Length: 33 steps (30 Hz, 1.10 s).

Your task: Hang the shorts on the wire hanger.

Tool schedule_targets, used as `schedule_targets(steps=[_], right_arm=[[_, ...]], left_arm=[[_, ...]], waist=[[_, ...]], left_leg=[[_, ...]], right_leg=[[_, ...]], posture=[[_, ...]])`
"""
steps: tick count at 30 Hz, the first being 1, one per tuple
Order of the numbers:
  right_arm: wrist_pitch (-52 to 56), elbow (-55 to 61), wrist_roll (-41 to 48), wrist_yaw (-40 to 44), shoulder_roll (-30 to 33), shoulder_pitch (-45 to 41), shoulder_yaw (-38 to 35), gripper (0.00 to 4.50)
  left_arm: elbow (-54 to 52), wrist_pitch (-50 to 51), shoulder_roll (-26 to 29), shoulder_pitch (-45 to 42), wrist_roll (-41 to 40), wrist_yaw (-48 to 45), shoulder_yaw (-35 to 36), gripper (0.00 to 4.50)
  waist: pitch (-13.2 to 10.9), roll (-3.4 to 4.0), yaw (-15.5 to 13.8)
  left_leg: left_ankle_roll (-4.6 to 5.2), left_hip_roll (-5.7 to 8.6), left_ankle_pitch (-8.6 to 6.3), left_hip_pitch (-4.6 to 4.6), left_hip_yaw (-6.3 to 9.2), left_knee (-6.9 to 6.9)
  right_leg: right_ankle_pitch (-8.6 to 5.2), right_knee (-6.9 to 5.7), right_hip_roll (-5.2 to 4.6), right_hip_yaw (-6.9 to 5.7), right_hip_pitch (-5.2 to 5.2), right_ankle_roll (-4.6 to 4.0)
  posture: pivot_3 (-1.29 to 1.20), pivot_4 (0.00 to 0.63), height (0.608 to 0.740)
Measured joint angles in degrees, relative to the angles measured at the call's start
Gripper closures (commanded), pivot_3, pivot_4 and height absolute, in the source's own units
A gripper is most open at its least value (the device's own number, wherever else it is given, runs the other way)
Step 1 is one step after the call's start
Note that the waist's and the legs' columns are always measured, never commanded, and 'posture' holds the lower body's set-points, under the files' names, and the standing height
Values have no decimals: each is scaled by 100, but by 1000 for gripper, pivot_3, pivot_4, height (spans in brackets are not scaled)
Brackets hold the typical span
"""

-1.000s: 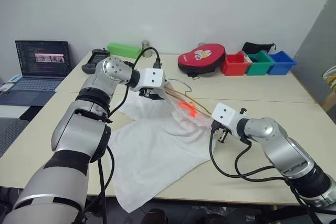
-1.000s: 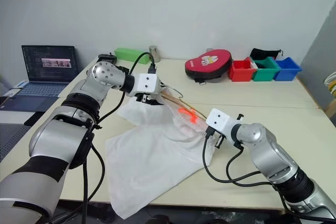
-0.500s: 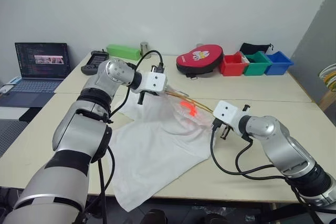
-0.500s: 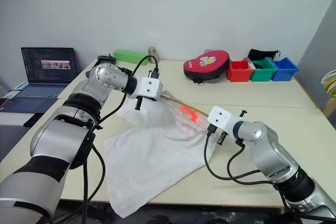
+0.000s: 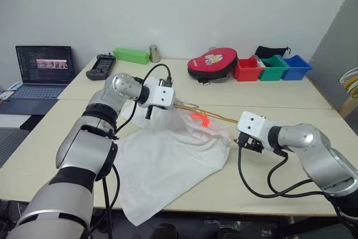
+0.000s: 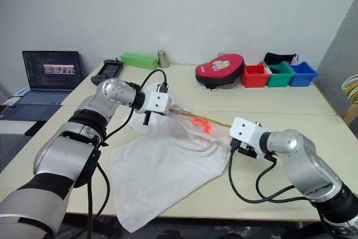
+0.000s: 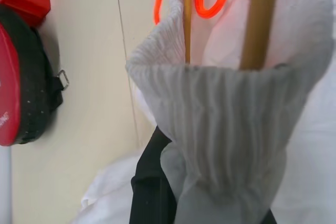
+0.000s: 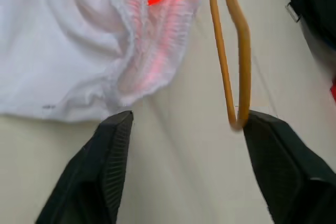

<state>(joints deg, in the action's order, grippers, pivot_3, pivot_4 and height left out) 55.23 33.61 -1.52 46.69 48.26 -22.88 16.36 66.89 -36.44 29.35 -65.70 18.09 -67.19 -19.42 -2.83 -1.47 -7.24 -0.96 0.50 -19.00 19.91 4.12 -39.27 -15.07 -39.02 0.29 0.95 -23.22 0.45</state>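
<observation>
The shorts (image 5: 168,160) lie spread across the middle of the near tabletop (image 5: 268,188), one corner hanging over its front edge. The wire hanger (image 5: 210,117) runs through their far end, its tip poking out to the right. The left gripper (image 5: 150,110) sits at the far left corner of the shorts, pinching the waistband. The right gripper (image 5: 249,145) is just beside their right edge, fingers (image 8: 110,156) spread and apart from the cloth. Behind, on the far tabletop, a round case (image 5: 213,63) lies centre, three bins (image 5: 272,68) to its right. A box (image 5: 131,55), a can (image 5: 153,53) and a controller (image 5: 100,65) stand far left. A laptop (image 5: 42,71) sits on a separate surface further left.
</observation>
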Motion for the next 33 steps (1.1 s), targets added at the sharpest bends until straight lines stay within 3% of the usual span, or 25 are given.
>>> schedule_targets(steps=[4,8,14,21,33], right_arm=[[418,6,412,81,-39,4,-573,50],[1513,-212,1100,-87,-1114,96,-1474,50],[2679,-539,1814,-589,-2825,488,-1785,50],[2832,-1155,1878,-1312,-3602,222,-2013,50],[2523,-1613,1972,-1979,-3693,213,-2350,2521]], left_arm=[[-343,124,23,351,-126,-35,69,4500],[-793,482,156,688,-447,-241,246,4500],[-1475,1078,389,938,-924,-523,528,4500],[-1846,1341,447,1130,-1015,-565,527,4500],[-2206,1477,464,1258,-1092,-485,527,4500]], waist=[[1,0,2],[14,-14,27],[18,-5,35],[21,-3,19],[24,2,-9]], left_leg=[[0,-5,0,0,1,-11],[1,-11,0,0,8,-16],[2,-8,-1,1,19,-33],[1,-3,-1,-2,15,-49],[2,-5,-1,-2,9,-47]], right_leg=[[3,-4,5,-1,2,-4],[4,-7,12,-3,4,-7],[4,-22,12,3,2,-7],[4,-41,11,4,3,-6],[3,-42,13,5,1,-6]], posture=[[182,0,740],[203,0,740],[233,0,740],[249,0,740],[249,0,740]])
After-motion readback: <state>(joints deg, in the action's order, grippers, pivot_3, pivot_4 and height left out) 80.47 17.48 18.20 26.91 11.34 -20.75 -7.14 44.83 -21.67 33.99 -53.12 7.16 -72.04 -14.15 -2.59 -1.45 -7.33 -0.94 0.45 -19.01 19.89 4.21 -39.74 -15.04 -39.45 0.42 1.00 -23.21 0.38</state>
